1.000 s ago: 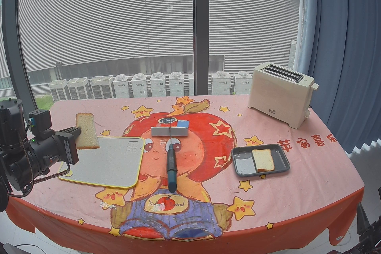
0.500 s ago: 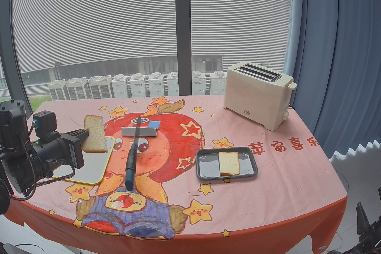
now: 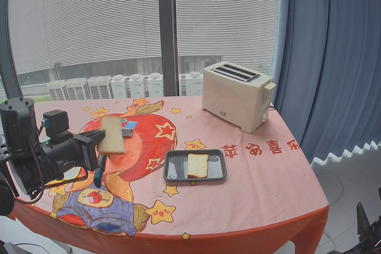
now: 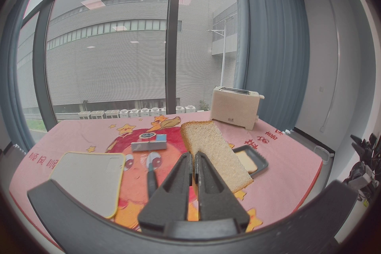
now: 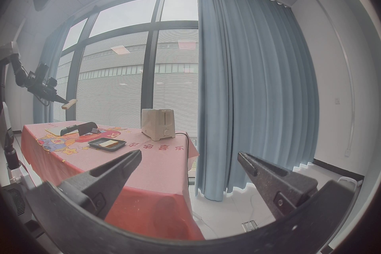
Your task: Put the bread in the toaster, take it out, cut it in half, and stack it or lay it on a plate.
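Bread slice is pinched at one edge between the pressed-together fingers of the left gripper. It is raised off the tablecloth and tilted slightly, well apart from the toaster, on the toaster's left and nearer the robot. The left wrist view shows the same grip: the two black fingers close on the slice's lower edge while the rest of the slice sticks out to one side.

The right gripper hangs off the table with its fingers spread wide and nothing between them, low and well away from the toaster.

Under the held slice lies a knife with a teal handle. Its blade end reaches a small grey and blue knife rest, left of the toaster. A pale cutting board with a yellow rim lies flat beside the knife, on the side away from the toaster.

In front of the toaster and a little to its left is a dark rectangular tray. A second slice lies flat near the tray's middle.

The cream two-slot toaster stands at the far right of the table with both slots open upward. A blue curtain hangs just beside and behind it, and the window runs behind it.
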